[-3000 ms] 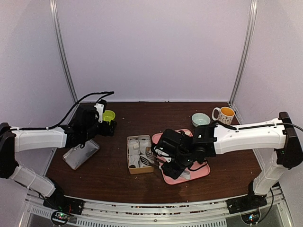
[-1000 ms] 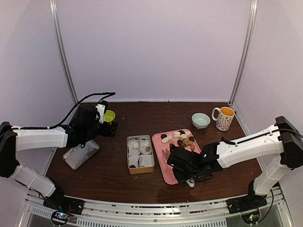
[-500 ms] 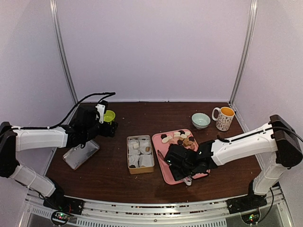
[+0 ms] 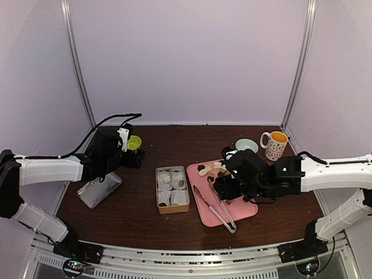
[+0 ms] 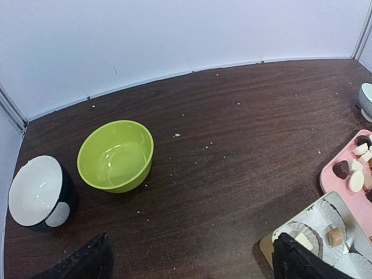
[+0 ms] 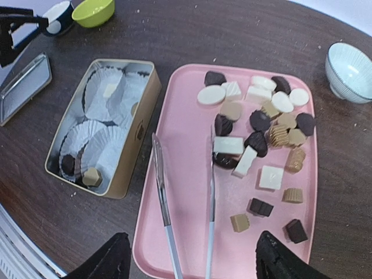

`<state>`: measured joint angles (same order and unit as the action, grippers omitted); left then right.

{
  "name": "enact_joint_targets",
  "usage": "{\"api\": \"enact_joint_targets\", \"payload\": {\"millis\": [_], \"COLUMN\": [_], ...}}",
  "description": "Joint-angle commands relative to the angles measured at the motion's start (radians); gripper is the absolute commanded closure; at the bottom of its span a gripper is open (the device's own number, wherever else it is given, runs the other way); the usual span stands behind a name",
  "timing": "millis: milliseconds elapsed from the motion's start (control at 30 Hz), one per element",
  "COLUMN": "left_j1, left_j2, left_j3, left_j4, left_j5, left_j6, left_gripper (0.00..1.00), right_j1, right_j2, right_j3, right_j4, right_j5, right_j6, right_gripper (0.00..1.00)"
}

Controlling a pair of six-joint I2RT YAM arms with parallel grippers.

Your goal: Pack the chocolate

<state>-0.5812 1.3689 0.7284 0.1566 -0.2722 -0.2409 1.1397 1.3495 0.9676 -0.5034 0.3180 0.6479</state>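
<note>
Chocolate (image 6: 256, 125) on pink tray (image 6: 186, 174) | mug (image 4: 274, 145) print seemingly unreadable | left pincer (image 5: 192, 260) wide | right pincer (image 6: 190, 259) wide, empty

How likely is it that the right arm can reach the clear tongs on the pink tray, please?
Probably yes: the right gripper hangs open right above the tongs, which lie uncovered on the pink tray, with chocolate only near their tips.
</note>
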Motion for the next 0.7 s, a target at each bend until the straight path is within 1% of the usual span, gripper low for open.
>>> {"api": "enact_joint_targets", "payload": {"millis": [0, 233, 333, 500, 567, 667], "left_j1": [0.007, 0.007, 0.007, 0.007, 0.007, 0.007], "left_j2": [-0.005, -0.013, -0.013, -0.015, -0.013, -0.020], "left_j3": [0.028, 0.025, 0.025, 0.024, 0.036, 0.060], "left_j4": [0.028, 0.028, 0.026, 0.007, -0.034, -0.144], "left_j5": [-0.001, 0.006, 0.000, -0.019, -0.028, -0.034], "left_j6": [0.009, 0.023, 0.026, 0.022, -0.001, -0.058], "left_gripper": [0.02, 0.03, 0.03, 0.03, 0.03, 0.03], "right_j1": [-0.029, -0.084, -0.120, -0.183, -0.208, -0.262], "right_j2": [-0.123, -0.307, -0.343, -0.386, -0.394, -0.367], "right_j3": [-0.059, -0.163, -0.212, -0.322, -0.342, -0.315], "right_j4": [0.023, 0.145, 0.250, 0.513, 0.562, 0.570], "right_j5": [0.109, 0.148, 0.142, 0.075, 0.048, -0.049], "right_j6": [-0.071, -0.206, -0.277, -0.449, -0.486, -0.531], "right_gripper": [0.27, 0.27, 0.25, 0.19, 0.12, 0.12]}}
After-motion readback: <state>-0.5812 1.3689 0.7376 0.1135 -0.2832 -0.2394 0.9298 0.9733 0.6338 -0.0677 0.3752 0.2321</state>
